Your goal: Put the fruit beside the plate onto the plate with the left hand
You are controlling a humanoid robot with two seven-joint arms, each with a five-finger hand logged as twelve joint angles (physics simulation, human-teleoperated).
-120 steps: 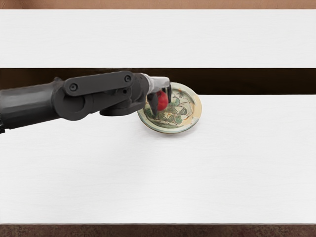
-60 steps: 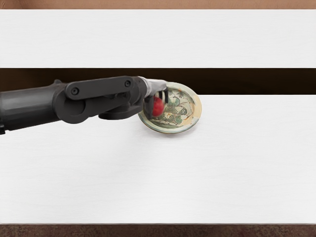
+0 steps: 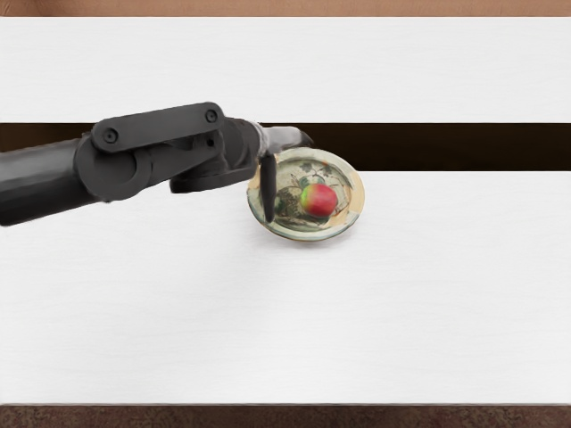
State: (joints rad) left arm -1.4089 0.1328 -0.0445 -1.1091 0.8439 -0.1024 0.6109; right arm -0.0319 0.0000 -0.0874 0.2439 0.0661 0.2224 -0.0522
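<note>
Red-green round apple (image 3: 318, 199) sat on patterned ceramic plate (image 3: 355, 191), frame centre | left hand (image 3: 273, 150) empty, fingers (image 3: 268, 192) spread above plate's left rim

White table (image 3: 357, 312), dark gap (image 3: 464, 147) behind

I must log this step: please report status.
Left robot hand open, empty, over plate left rim. Apple rests on plate. No obstruction seen.

A dark gap (image 3: 464, 147) separates the near white table (image 3: 285, 321) from a far white surface (image 3: 375, 67).
</note>
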